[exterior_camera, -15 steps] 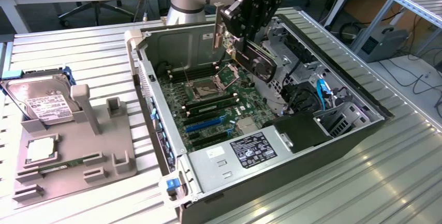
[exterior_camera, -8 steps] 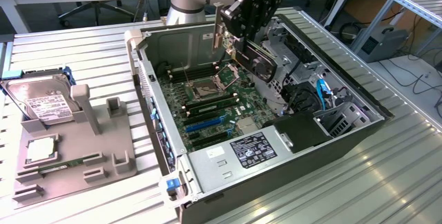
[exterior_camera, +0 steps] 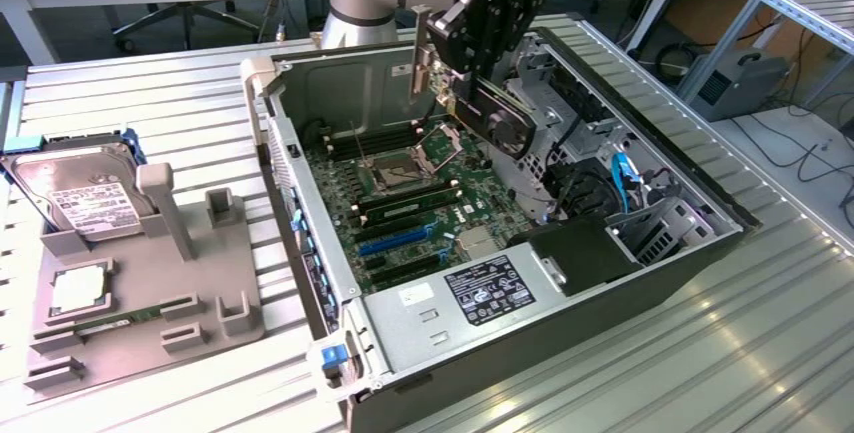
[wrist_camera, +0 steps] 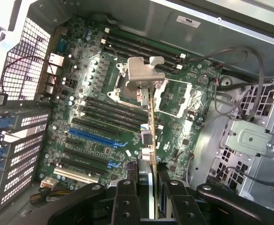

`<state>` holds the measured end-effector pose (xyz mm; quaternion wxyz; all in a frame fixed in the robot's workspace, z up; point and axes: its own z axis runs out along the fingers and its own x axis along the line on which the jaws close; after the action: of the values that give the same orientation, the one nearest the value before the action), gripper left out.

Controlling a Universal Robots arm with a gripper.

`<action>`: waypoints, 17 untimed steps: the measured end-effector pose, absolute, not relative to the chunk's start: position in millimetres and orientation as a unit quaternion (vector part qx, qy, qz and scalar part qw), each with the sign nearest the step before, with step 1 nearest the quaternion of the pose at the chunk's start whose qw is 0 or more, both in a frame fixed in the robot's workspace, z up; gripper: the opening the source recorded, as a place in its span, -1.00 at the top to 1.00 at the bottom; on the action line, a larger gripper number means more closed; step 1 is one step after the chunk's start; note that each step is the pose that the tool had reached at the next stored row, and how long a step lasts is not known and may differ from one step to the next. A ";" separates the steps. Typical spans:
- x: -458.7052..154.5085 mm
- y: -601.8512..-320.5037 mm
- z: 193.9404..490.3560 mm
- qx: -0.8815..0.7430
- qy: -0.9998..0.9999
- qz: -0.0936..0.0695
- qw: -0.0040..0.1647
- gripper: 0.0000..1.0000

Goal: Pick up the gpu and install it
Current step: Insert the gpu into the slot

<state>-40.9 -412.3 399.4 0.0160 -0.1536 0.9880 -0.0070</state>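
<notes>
Black gripper (wrist_camera: 148, 197) fingers clamp the gpu (exterior_camera: 483, 103), a dark card with silvery end bracket, edge-down above the open computer case (exterior_camera: 400, 328).

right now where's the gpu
In the exterior view the gpu hangs edge-down in the gripper, above the open computer case, over the motherboard near the case's far end.

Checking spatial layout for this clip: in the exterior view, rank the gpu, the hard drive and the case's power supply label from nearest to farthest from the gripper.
1. gpu, held in the gripper above the open case.
2. power supply label, inside the case near its front.
3. hard drive, outside the case, on the exterior view's left.
</notes>
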 end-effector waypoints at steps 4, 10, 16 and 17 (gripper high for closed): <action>-40.9 -412.2 399.3 -0.157 0.987 -0.007 0.016 0.45; -40.9 -412.2 399.3 -0.161 0.987 -0.007 0.016 0.45; -40.9 -412.2 399.1 -0.167 0.986 -0.007 0.016 0.45; -40.8 -412.3 399.1 -0.168 0.986 -0.007 0.016 0.45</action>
<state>-40.8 -412.3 399.1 0.0161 -0.1682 0.9856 -0.0068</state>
